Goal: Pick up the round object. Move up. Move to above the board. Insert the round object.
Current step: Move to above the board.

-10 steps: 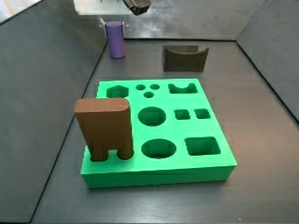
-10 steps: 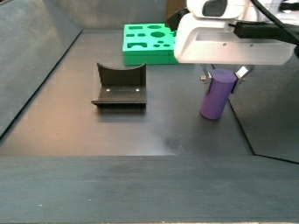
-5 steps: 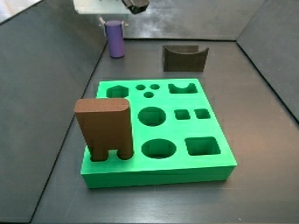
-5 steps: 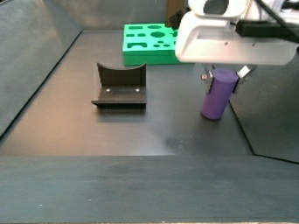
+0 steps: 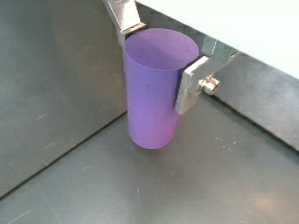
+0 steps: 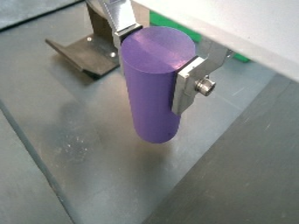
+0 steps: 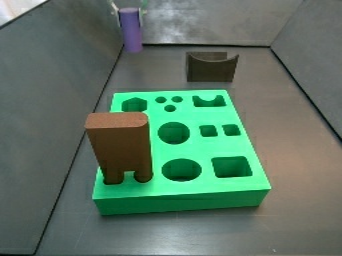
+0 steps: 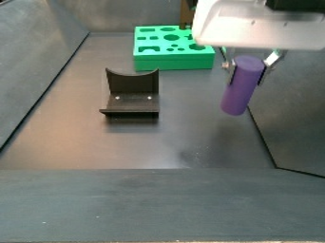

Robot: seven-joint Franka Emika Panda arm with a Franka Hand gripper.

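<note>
- Wrist views, both: slim matte purple cylinder peg [image 5: 156, 87] [image 6: 158, 80], upright, its flat round top facing the camera; the end effector [image 5: 160, 54] [image 6: 156, 45] is closed on the peg near its top, one flat silver finger plate [image 5: 193, 80] pressed to its side and the opposite plate against the far side.
- Side view: the peg [image 8: 242, 84] hangs under the white end effector body [image 8: 250, 59], its lower end clear of the dark grey counter [image 8: 152, 142].
- Side view: the peg [image 7: 130, 29] shows at the far end of the enclosure; the end effector is mostly cut off by the frame edge there.
- Bright green thick square board [image 7: 148, 196] [image 8: 150, 57] with round, square and other shaped holes lies on the counter, well apart from the peg.
- Brown arch-shaped block [image 7: 118, 146] stands upright at the board's near left corner in a side view.
- Dark brown notched block [image 7: 210, 66] [image 8: 129, 92] rests on the counter between the board and the peg's end of the enclosure; part of it also appears in a wrist view [image 6: 84, 51].
</note>
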